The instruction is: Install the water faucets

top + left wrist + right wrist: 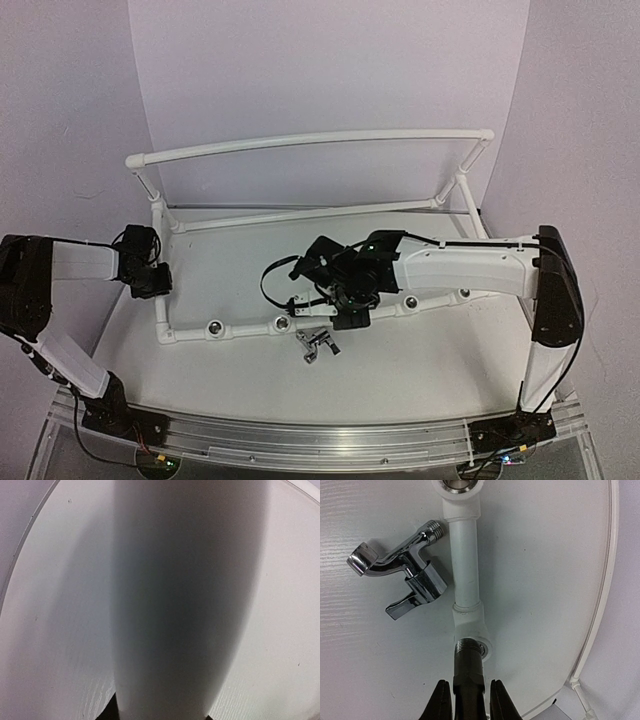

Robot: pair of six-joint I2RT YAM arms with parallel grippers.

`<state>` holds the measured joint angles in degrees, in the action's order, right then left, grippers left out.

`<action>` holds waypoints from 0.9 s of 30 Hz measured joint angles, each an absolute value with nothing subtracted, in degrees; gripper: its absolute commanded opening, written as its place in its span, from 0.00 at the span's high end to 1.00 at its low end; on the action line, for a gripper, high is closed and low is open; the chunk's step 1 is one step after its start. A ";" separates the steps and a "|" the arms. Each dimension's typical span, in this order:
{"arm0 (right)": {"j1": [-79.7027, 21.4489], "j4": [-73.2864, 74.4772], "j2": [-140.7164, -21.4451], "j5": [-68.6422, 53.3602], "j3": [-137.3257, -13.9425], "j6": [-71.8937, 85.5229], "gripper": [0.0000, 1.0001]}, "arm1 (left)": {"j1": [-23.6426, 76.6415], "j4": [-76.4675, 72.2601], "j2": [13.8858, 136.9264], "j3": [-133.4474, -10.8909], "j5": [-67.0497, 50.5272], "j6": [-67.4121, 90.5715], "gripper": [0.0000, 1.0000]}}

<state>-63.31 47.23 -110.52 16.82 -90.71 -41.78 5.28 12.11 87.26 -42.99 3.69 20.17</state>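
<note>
Right wrist view, right gripper (pixel 469 687) jaws clamped on held faucet (pixel 469 662), threaded tip at a socket (pixel 482 649) of the pipe frame (pixel 465 555), spare faucet (pixel 402 580) lying on the bench (pixel 545 580) just beside the pipe, toward the bench's near edge, only the top view shows the left gripper (pixel 150 278) at the frame's left side, whether its jaws are apart or together cannot be told, left wrist view filled by blurred white pipe

Chrome faucet (pixel 400 580) lies flat; second faucet (pixel 469 667) at socket (pixel 484 649).

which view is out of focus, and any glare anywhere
Left wrist view: the white plastic pipe fills it, blurred and shaded. Right wrist view: sharp, glare on the loose shiny chrome faucet; the dark threaded faucet in the right end effector looks dark.
</note>
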 measured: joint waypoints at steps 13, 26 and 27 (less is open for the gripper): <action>-63.68 44.55 -106.07 21.41 -84.48 -50.96 1.00 | 5.85 10.29 88.65 -43.50 4.56 21.77 1.00; -63.72 40.73 -106.06 25.82 -83.42 -57.41 1.00 | 5.85 10.44 88.20 -43.48 4.47 21.67 0.99; -63.74 40.27 -106.06 26.16 -83.21 -57.78 1.00 | 5.85 10.44 88.20 -43.48 4.45 21.67 0.99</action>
